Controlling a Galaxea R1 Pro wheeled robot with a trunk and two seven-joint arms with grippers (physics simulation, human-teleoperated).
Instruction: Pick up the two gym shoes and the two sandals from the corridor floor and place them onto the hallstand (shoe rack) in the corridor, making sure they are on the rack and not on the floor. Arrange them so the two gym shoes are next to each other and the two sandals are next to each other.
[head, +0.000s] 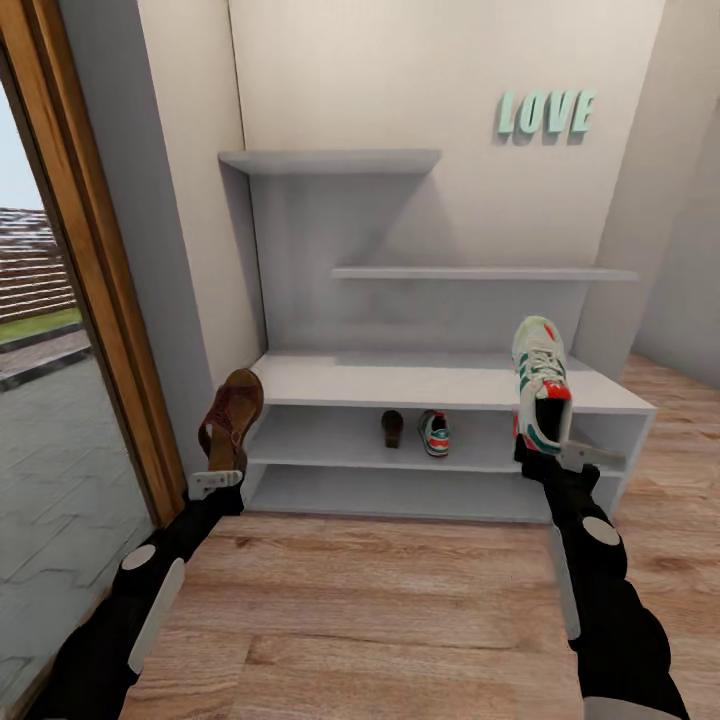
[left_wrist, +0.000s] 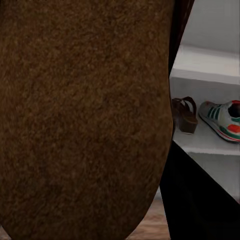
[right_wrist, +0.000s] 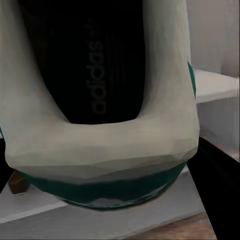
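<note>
The pale grey hallstand (head: 420, 385) stands against the wall ahead. On its middle shelf rest one brown sandal (head: 392, 428) and one white gym shoe (head: 435, 433), side by side, also visible as the sandal (left_wrist: 184, 114) and gym shoe (left_wrist: 222, 119) in the left wrist view. My left gripper (head: 222, 468) is shut on the second sandal (head: 232, 415), held upright at the rack's left end; its sole (left_wrist: 85, 115) is close to the left wrist camera. My right gripper (head: 545, 450) is shut on the second gym shoe (head: 541, 392), toe up, before the rack's right end; its heel opening (right_wrist: 95, 85) faces the right wrist camera.
A wooden door frame (head: 90, 270) and glass opening lie to the left. Mint "LOVE" letters (head: 547, 112) hang on the wall. Two stepped floating shelves (head: 330, 160) rise above the bench. Wood plank floor (head: 380, 620) stretches between me and the rack.
</note>
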